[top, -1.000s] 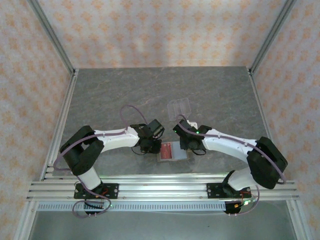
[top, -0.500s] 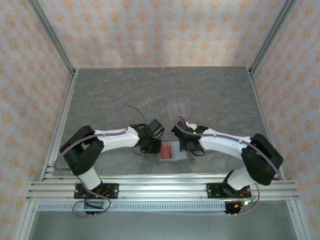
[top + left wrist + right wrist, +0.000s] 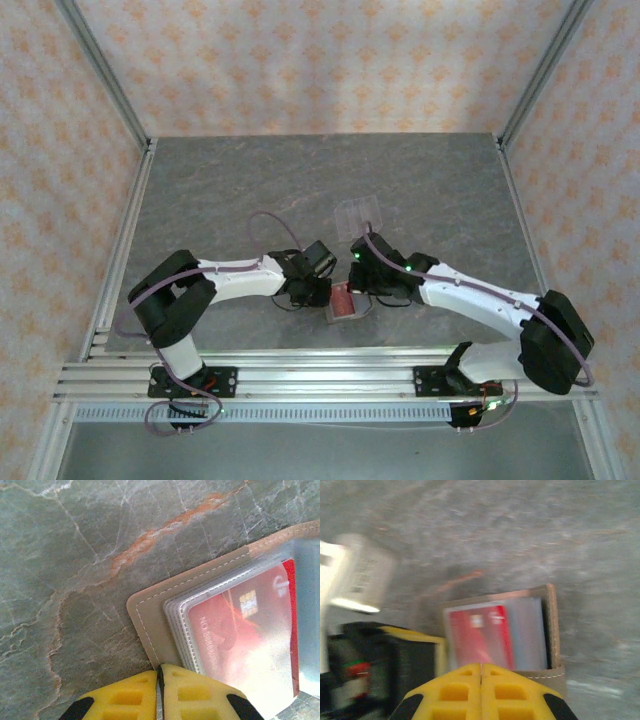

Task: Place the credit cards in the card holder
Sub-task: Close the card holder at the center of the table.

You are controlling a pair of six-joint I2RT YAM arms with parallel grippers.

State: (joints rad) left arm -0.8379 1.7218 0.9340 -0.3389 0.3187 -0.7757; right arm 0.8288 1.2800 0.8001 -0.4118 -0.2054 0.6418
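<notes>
Before me the tan card holder (image 3: 150, 625) lies face up, its stitched border with a rounded corner framing a stack of clear plastic sleeves. A red credit card (image 3: 240, 630), chip and pale lettering showing, sits flat inside the top sleeve, filling most of it.

Left arm (image 3: 235, 280) and right arm (image 3: 480, 298): white shell links, bulky black joint housings, flat black base plates (image 3: 195, 380), and a thin mauve cable (image 3: 265, 213) looping off each. Small green lights (image 3: 410, 268) glow on the right one near the wrist. Left gripper (image 3: 160, 669) and right gripper (image 3: 480, 666): chunky yellow fingers (image 3: 125, 700) with square recessed pockets moulded in and black patches at the outer corners, on black wrist bodies.
</notes>
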